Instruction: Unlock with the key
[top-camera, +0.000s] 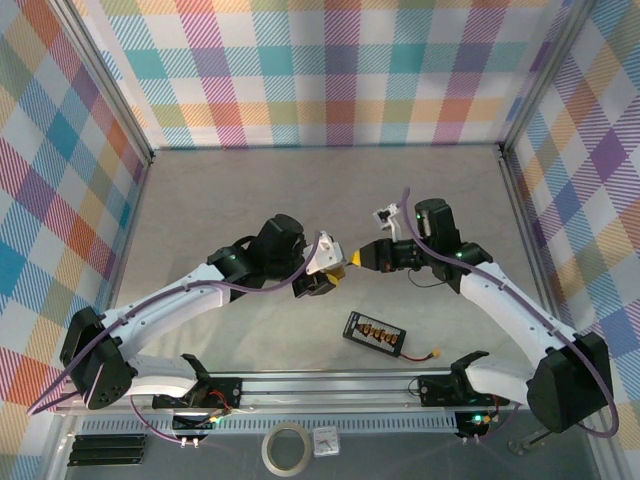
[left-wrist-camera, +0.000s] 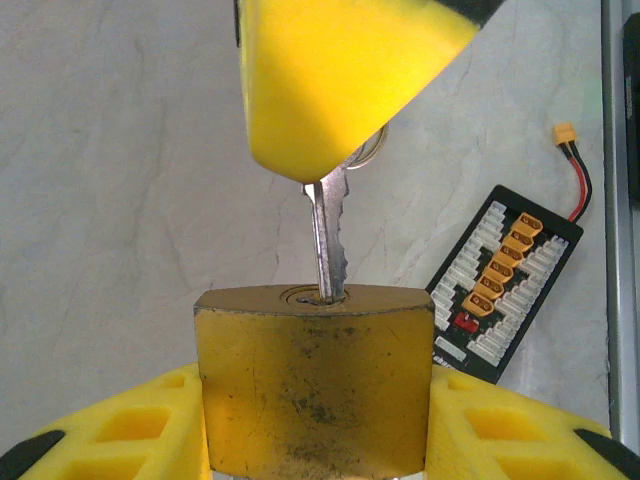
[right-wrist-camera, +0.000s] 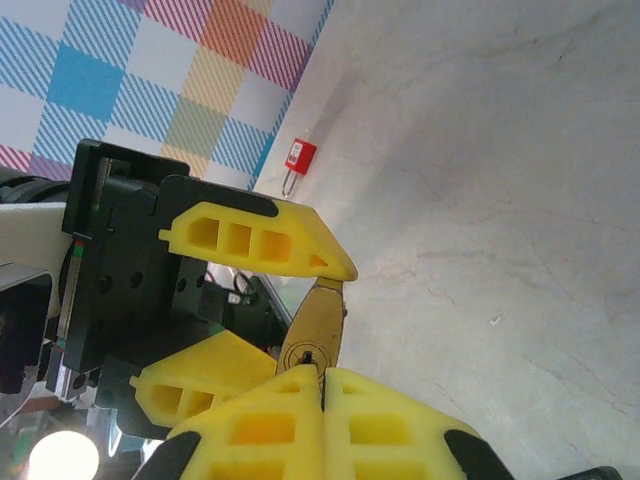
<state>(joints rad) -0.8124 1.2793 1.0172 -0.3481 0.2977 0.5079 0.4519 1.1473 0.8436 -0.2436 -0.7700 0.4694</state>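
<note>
Surrounding padlock (left-wrist-camera: 315, 380): grey tabletop (top-camera: 300, 190), plaid walls (top-camera: 330, 70)

Pastel plaid walls (top-camera: 330, 70) on three sides — grey mottled tabletop (top-camera: 300, 190), aluminium rail (top-camera: 340, 385) along the near edge

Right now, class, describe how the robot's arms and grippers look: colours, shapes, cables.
Both the left arm and right arm have white links, black joints and a purple cable. The left gripper and right gripper carry yellow wedge-shaped fingers with rectangular cut-outs and black patches.
</note>
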